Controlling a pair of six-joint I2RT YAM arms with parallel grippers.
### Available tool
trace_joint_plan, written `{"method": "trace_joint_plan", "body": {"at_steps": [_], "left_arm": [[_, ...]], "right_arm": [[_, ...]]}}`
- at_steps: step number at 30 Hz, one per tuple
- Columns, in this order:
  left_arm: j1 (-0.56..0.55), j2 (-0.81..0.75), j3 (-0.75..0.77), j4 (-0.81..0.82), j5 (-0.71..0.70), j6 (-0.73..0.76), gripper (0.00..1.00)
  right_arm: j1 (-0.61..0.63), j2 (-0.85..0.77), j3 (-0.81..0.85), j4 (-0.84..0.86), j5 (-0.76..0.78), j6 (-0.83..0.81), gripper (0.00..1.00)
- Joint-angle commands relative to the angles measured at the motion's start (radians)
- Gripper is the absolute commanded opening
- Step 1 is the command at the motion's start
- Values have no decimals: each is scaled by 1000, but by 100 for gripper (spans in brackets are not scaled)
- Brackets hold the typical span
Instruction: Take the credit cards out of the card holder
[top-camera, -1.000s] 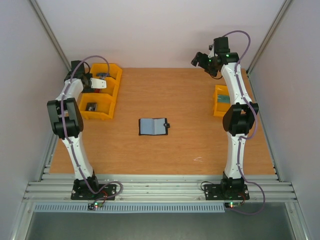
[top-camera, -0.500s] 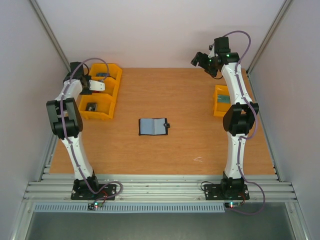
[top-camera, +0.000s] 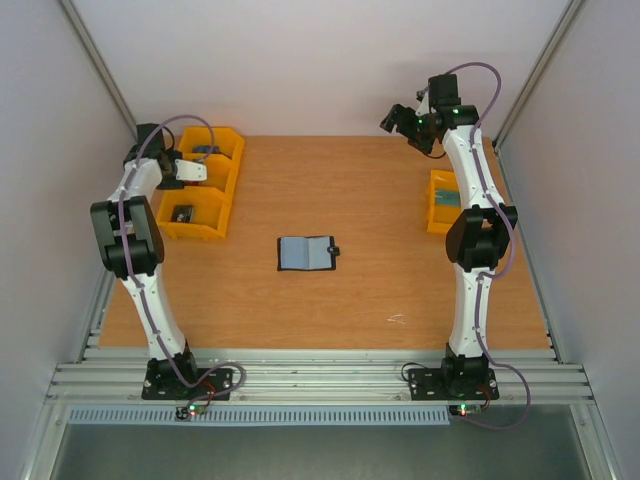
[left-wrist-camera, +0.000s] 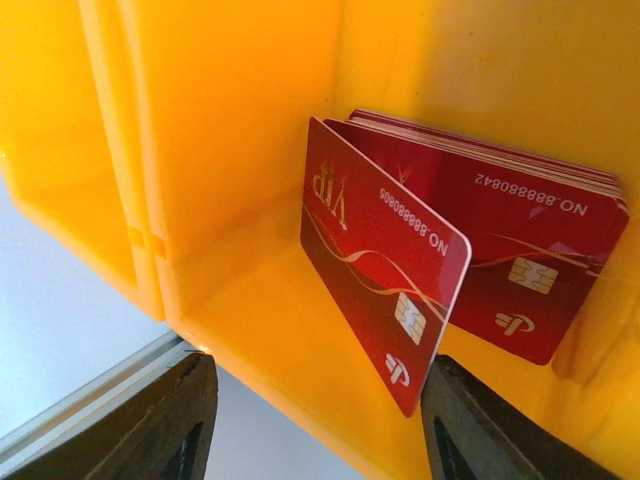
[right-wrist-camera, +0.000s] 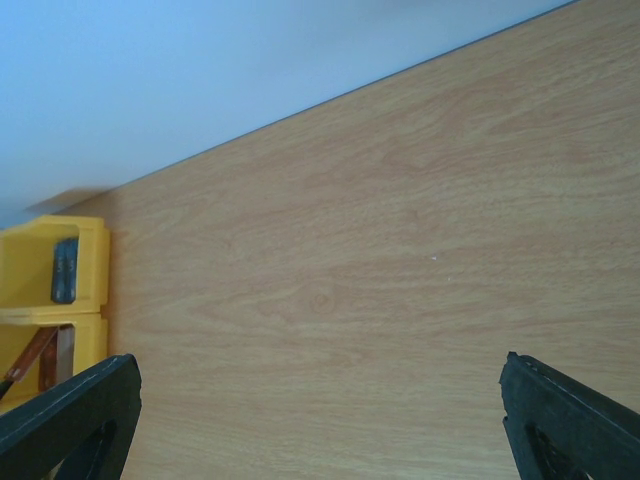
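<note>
Upper left of the overhead view, over the yellow bin (left-wrist-camera: 240, 120), my left jaws have just parted, leaving the red credit card (left-wrist-camera: 385, 300) leaning loose against the stacked cards (left-wrist-camera: 520, 270): that one is delivered. My right jaws hang wide, empty. The card holder (top-camera: 306, 254) lies open mid-frame.

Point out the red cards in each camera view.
Top external: not visible; yellow bin far left.
Left wrist: red cards centre-right, leaning inside the bin.
Right wrist: a red sliver, likely them, at the lower-left edge.
Shared landmark: the yellow bin, in all three views.
</note>
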Motion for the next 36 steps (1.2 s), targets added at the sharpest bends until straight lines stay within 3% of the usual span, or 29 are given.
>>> {"method": "trace_joint_plan", "body": {"at_steps": [1,10,16,21,27,31,36], "left_arm": [[19,-45,32,-15,-4,-16,59],[27,-61,98,-20,15,-63,76],[27,-97,96,-63,28,-98,81],[25,-106,201,-123,35,-262,84],[21,-164,346,-243,148,-853,91],[21,-288,219,-177,219,-1190,99],[21,-410,18,-93,207,-1563,99]], "right_arm": [[-8,19,38,-2,-24,13,99],[-8,-6,33,-14,-38,-2,99],[-8,-35,11,-34,-42,-28,99],[-8,-67,-12,-16,-32,-38,99],[-8,-156,-66,35,24,-73,98],[-8,-338,-267,166,75,-115,98],[-15,-644,-628,438,150,-189,99]]}}
